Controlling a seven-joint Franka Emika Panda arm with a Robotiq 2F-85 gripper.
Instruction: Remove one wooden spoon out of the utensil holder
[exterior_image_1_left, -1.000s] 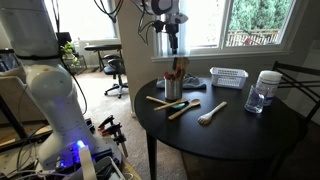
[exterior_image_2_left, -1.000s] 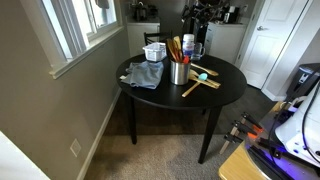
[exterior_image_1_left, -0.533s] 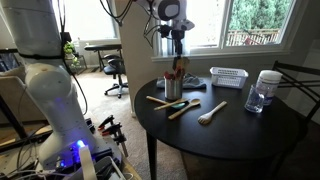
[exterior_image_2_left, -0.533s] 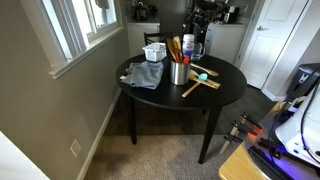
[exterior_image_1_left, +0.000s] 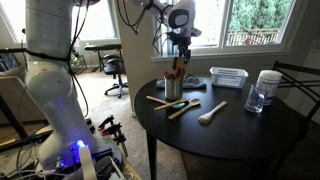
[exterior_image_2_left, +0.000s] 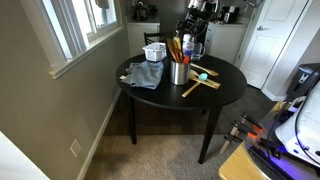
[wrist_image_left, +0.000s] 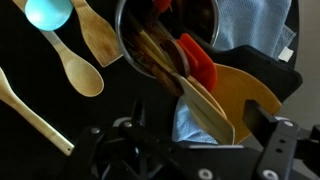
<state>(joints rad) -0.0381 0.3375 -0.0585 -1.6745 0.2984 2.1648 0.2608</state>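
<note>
- Nearest in an exterior view, the robot's white arm rises beside the round black tabletop.
- On the near part of that tabletop lies a pale long-handled utensil. Two loose wooden spoons lie closer to the cup, one just beside its foot.
- The utensil holder is a silvery metal cup. It stands upright on the robot's side of the tabletop, packed with wooden utensils that stick out of its top.
- The wrist view looks down into the holder's mouth. Brown handles crowd it, and a red spatula and a broad wooden spatula lean out over the rim.
- A teal spoon head and another wooden spoon lie on the dark surface beside the cup.
- The claw hangs above the holder, at the utensil tops. In the wrist view its two fingers sit wide apart with wooden utensil tops between them.
- In an exterior view a blue-grey cloth lies just beside the holder.
- Farther back stand a white slatted basket and a clear jar with a white lid, well apart from the cup.
- Behind everything is a window.
</note>
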